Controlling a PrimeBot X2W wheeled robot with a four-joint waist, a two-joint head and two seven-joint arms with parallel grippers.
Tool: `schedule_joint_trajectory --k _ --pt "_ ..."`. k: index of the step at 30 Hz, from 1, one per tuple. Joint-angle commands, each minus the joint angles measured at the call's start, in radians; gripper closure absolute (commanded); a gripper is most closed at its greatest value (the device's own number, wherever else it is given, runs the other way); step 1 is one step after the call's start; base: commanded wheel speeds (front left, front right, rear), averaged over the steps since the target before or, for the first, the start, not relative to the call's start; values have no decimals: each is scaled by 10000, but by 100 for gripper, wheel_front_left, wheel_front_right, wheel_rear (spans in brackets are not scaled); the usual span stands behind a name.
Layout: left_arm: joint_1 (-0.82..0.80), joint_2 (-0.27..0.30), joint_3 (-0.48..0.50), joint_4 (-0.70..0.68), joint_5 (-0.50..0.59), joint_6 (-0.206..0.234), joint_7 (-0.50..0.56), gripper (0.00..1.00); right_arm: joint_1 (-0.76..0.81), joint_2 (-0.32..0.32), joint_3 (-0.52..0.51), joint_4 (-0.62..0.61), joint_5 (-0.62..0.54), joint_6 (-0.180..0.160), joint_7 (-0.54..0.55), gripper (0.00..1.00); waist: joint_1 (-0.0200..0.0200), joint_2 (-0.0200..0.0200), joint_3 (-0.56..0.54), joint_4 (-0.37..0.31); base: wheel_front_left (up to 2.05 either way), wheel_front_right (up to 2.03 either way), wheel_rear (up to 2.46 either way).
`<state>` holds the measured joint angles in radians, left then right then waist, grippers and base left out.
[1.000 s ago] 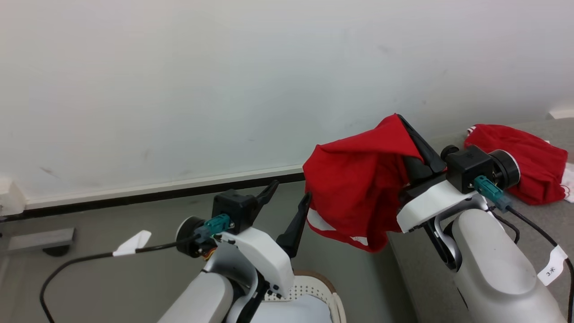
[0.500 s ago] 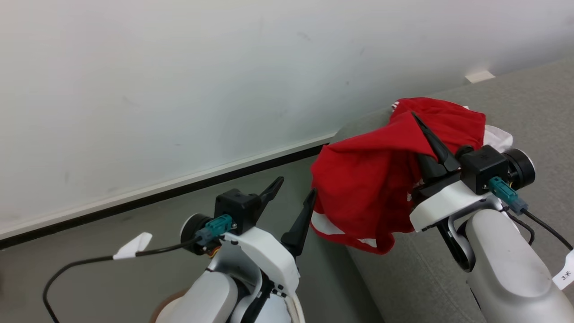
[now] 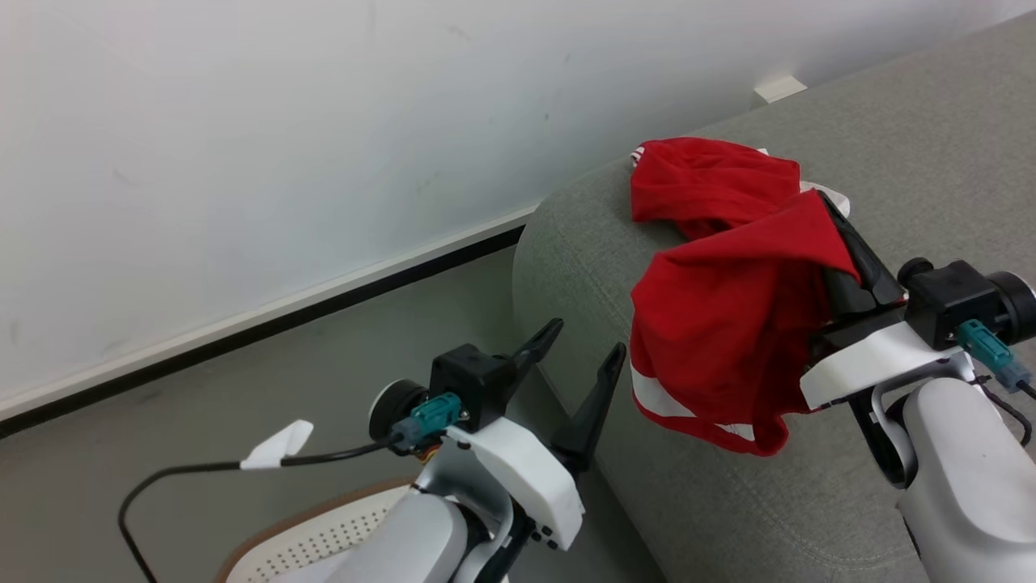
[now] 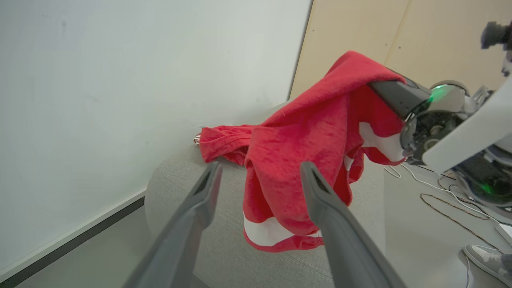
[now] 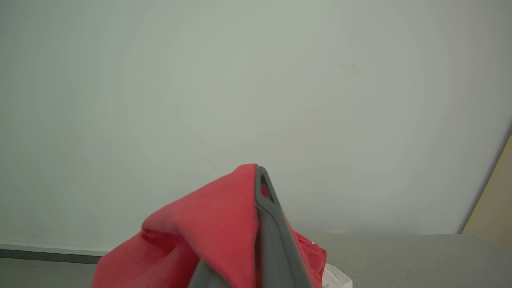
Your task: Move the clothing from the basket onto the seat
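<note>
My right gripper is shut on a red garment with white stripes, which hangs draped over its fingers above the grey seat. The same garment shows past my left fingers, and covers my right gripper in the right wrist view. A second red garment lies crumpled on the seat near its rounded far edge, just behind the hanging one. My left gripper stands open and empty over the floor, left of the seat. The basket's perforated cream wall and brown rim peek out at the bottom, behind my left arm.
A white wall with a black baseboard runs behind the grey floor. In the left wrist view, cables lie on the floor beyond the seat, and a shoe sits at the lower right. A tan panel stands behind.
The head view has swung right, bringing more of the seat into view. My right gripper now holds the hanging garment over the seat cushion, in front of the second garment. The left gripper stays open.
</note>
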<state>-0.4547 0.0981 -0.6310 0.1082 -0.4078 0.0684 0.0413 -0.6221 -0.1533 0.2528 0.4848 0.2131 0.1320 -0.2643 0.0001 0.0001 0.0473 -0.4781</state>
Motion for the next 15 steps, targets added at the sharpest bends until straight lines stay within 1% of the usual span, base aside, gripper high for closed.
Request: schedule_joint_trajectory --k 1,5,10,15 --pt "-147 -35 -42 -66 -118 -61 -96 0 94 -126 -57 1 56 -26 1 100 -1 -1 179 96 0 0 0" --pt "-378 -68 -275 -234 43 -139 2 0 -371 -501 -479 -82 191 -26 1 100 -1 -1 913 412 0 0 0" --pt "-1083 86 -488 -521 359 -439 192 0 -1247 -937 -1574 -73 188 -26 3 100 -1 -1 2333 1018 0 0 0" --pt "-1907 167 -531 -833 562 -736 341 0 -2625 -1621 -2820 203 17 -26 3 100 -1 -1 3737 1614 0 0 0"
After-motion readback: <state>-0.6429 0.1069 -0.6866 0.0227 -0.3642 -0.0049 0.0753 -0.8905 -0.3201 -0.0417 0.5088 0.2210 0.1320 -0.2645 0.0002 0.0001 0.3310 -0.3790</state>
